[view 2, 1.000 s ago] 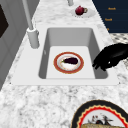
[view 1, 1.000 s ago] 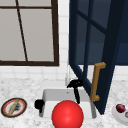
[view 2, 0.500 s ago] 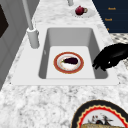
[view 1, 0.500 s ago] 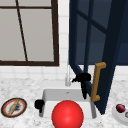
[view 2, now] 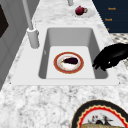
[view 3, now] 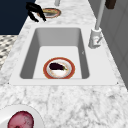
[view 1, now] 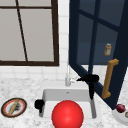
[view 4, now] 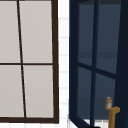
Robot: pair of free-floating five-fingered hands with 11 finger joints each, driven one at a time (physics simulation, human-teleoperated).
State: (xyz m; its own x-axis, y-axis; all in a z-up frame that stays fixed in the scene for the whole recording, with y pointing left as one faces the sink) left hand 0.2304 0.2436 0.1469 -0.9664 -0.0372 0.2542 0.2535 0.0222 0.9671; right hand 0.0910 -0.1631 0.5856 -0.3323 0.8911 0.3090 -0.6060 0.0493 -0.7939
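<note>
Plate [view 2: 68,62] in sink [view 2: 70,35], faucet [view 1: 67,77] behind, cabinet door [view 1: 100,50] right above.

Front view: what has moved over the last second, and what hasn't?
The right hand has moved to the right above the sink and hangs by the cabinet door, close to its wooden handle without gripping it. The left hand, at the sink's left rim, and the plate with the eggplant stayed put.

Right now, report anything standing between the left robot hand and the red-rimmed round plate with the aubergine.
Nothing visible does. The left robot hand is at the white sink's rim; only bare basin floor separates it from the red-rimmed round plate.
</note>
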